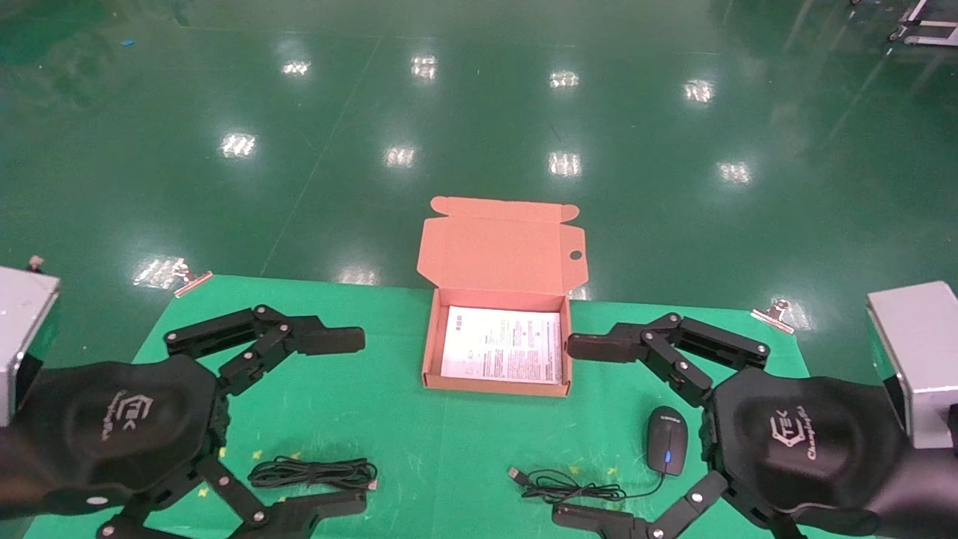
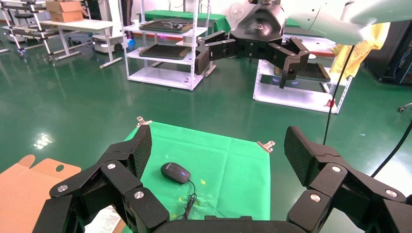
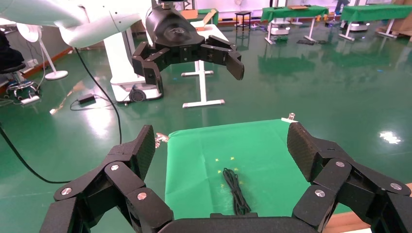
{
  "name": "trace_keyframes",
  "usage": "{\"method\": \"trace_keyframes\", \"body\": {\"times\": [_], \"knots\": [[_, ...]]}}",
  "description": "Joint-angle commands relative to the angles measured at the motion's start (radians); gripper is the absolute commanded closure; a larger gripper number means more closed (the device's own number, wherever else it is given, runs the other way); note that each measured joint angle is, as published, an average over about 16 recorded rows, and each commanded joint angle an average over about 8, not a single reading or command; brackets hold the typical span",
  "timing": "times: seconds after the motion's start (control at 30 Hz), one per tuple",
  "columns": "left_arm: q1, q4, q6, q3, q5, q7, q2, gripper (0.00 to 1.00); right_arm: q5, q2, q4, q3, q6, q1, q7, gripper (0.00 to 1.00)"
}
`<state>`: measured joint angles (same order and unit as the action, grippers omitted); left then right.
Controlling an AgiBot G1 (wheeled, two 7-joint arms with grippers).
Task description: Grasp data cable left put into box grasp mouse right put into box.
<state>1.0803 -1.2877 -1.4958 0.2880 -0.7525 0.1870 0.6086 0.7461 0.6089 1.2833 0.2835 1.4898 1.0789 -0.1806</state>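
Observation:
The data cable (image 1: 313,473), a flat black coil, lies on the green cloth at the front left; it also shows in the right wrist view (image 3: 235,191). The black mouse (image 1: 667,440) with a blue-lit wheel lies at the front right, its cord (image 1: 569,486) trailing left; it also shows in the left wrist view (image 2: 175,173). The orange-brown box (image 1: 430,352) stands open at the middle back, lid raised, with a white sheet inside. My left gripper (image 1: 355,423) hovers open and empty above the cable. My right gripper (image 1: 575,430) hovers open and empty beside the mouse.
The green cloth (image 1: 419,449) is held by metal clips at its far corners (image 1: 191,281) (image 1: 775,314). Grey parts of my arms show at the left edge (image 1: 22,314) and the right edge (image 1: 917,352). Shiny green floor lies beyond the table.

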Motion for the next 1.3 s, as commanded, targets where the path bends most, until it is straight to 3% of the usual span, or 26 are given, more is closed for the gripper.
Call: {"method": "trace_keyframes", "body": {"times": [0.03,0.4,0.87,1.07,1.3], "knots": [[0.000,-0.001,-0.001,-0.001,0.000,-0.002,-0.001,0.00,-0.003,0.001,-0.002,-0.001,0.000,-0.001,-0.002,0.00],[0.076,-0.025,-0.005,0.088,-0.185,0.045,0.013,0.00,0.182,-0.025,0.051,0.039,0.018,0.071,0.093,0.00],[0.331,-0.047,-0.062,0.321,-0.621,0.115,0.127,0.00,0.599,0.045,0.075,0.241,0.059,0.297,0.357,0.00],[0.397,-0.045,-0.058,0.451,-0.803,0.144,0.188,0.00,0.767,0.092,0.076,0.347,0.039,0.339,0.433,0.00],[0.395,-0.042,0.005,0.553,-1.014,0.173,0.250,0.00,0.945,0.140,0.074,0.429,-0.028,0.321,0.460,0.00]]}}
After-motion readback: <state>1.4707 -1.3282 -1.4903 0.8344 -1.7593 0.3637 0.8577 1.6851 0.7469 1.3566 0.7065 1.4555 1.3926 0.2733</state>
